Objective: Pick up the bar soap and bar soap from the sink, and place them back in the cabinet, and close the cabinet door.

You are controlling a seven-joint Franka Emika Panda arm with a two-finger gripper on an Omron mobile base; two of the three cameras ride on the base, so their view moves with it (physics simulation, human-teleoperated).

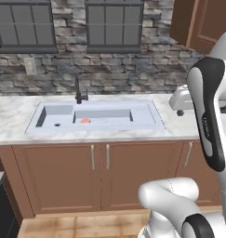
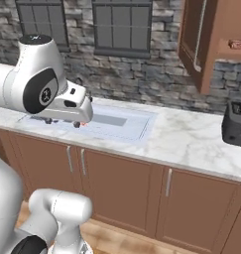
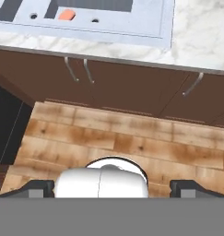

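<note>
Fingertips sit far apart at opp. lower corners of the hand view, so we read the gripper as fully spread w/ nothing between the tips. It points down at the wood plank floor in front of the base cabinets, well short of the sink.

In the left base view the hand is at the right, above the marble counter, beside the sink's right end; a dark fingertip shows there below the hand. In the right base view the hand hangs over the near left part of the sink, above counter level, touching nothing we can see.

Orange bar soap lies flat on the basin floor, approx. mid-sink, just right of the divider between basins and below the black faucet. The hand view also shows it as an orange block in the basin. The tan-brown soap we cannot locate.

Upper right: reddish-brown wall cabinet stands open, door swung out toward the room, w/ a long silver bar handle. A small item rests on its shelf; too small to ID. A dark appliance stands on the counter below it. Stone wall w/ two windows behind the sink.
</note>
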